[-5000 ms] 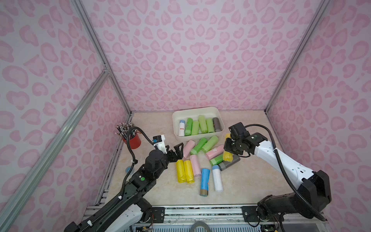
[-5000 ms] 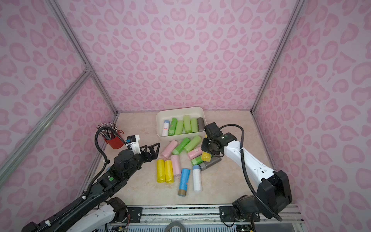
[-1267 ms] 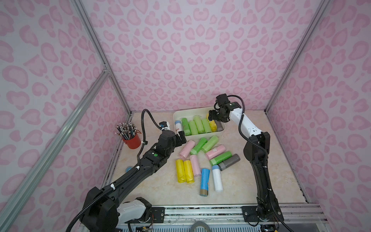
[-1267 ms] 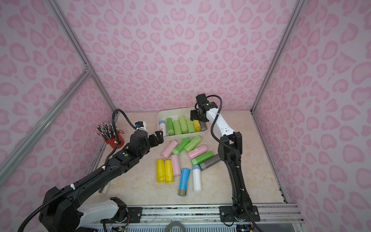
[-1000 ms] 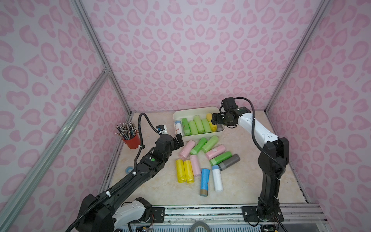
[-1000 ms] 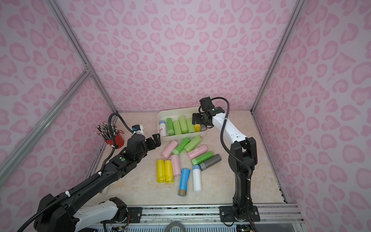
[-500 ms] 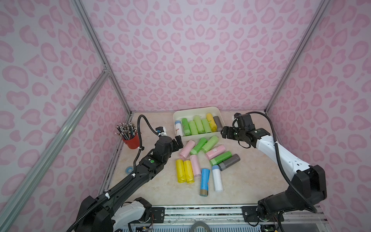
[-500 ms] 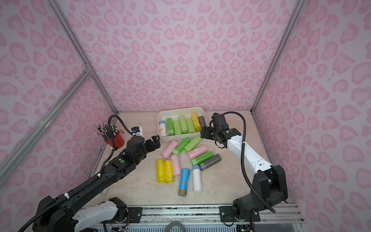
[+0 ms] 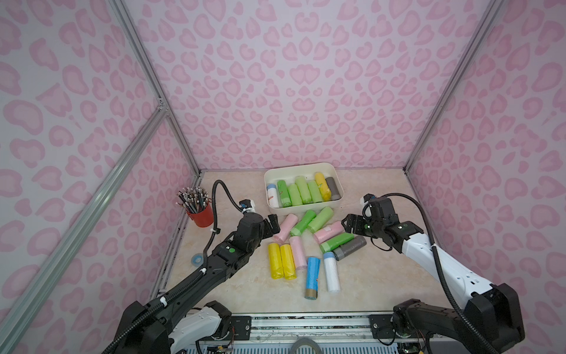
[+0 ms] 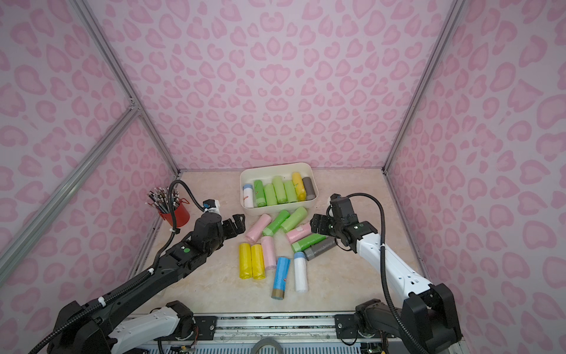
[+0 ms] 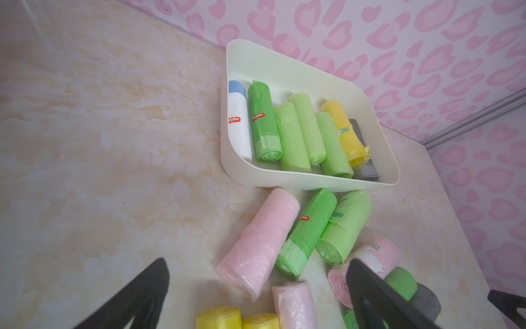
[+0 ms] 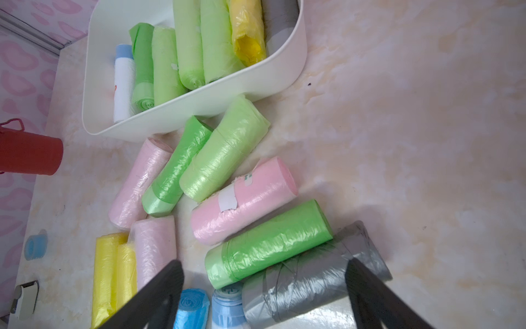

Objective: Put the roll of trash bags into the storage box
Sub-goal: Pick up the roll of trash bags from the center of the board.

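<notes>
The marble-look table (image 9: 382, 285) fills the lower middle of both top views. At its far edge, upper centre, sits the storage box (image 9: 304, 211). It holds seven rolls of trash bags (image 9: 301, 193) side by side: a white one, four green ones, a yellow roll (image 9: 323, 185) and a grey one at the right end. The left gripper (image 9: 273, 226), left of centre, hangs with jaws spread wide and empty, just beside a pink roll (image 9: 286, 227) lying on the table. The right gripper (image 9: 349, 226), right of centre, is likewise wide apart and holds nothing. It hovers near a second pink roll (image 9: 328, 232), a green roll (image 9: 337, 242) and a grey roll (image 9: 350, 247). Eleven loose rolls (image 9: 275, 260) lie clustered in front of the box, outside it. A red pencil cup (image 9: 202, 216) stands at the table's left edge.
</notes>
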Robot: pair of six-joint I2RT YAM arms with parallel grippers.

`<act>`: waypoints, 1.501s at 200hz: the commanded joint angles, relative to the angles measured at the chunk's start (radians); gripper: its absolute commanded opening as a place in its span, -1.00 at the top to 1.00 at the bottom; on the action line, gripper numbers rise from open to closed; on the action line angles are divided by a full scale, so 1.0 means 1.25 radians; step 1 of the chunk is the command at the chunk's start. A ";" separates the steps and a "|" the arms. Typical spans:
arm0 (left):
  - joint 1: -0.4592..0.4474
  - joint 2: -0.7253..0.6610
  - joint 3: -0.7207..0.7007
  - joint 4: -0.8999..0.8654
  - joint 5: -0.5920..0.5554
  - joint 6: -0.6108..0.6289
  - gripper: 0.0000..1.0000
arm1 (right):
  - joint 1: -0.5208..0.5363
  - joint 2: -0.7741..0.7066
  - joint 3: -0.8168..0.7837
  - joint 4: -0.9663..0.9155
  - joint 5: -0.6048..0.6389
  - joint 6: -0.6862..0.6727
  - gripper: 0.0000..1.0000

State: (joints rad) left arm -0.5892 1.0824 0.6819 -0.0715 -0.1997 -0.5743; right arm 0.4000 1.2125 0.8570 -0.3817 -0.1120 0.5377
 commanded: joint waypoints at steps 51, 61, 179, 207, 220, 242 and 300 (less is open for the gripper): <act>-0.006 -0.010 -0.048 -0.035 0.042 -0.023 -0.99 | -0.002 -0.044 -0.071 0.008 -0.005 0.002 -0.80; -0.006 -0.005 -0.054 -0.037 0.047 -0.025 -1.00 | -0.003 -0.049 -0.074 0.008 -0.005 0.002 -0.80; -0.025 0.081 -0.064 -0.047 0.073 -0.054 -0.80 | -0.009 -0.065 -0.073 0.011 -0.005 0.002 -0.80; -0.052 0.088 -0.057 -0.072 0.073 -0.067 -0.80 | -0.013 -0.067 -0.072 0.010 -0.005 0.002 -0.80; -0.076 0.090 -0.052 -0.092 0.061 -0.074 -0.80 | -0.013 -0.069 -0.071 0.010 -0.005 0.002 -0.80; -0.118 0.089 -0.045 -0.133 0.025 -0.089 -0.78 | -0.013 -0.076 -0.078 0.010 -0.005 0.002 -0.80; -0.136 0.048 -0.090 -0.148 0.021 -0.126 -0.58 | -0.014 -0.078 -0.089 0.011 -0.005 0.002 -0.80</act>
State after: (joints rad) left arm -0.7578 1.1553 0.5861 -0.2409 -0.1585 -0.7052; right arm 0.3813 1.1137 0.7509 -0.3820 -0.1120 0.5381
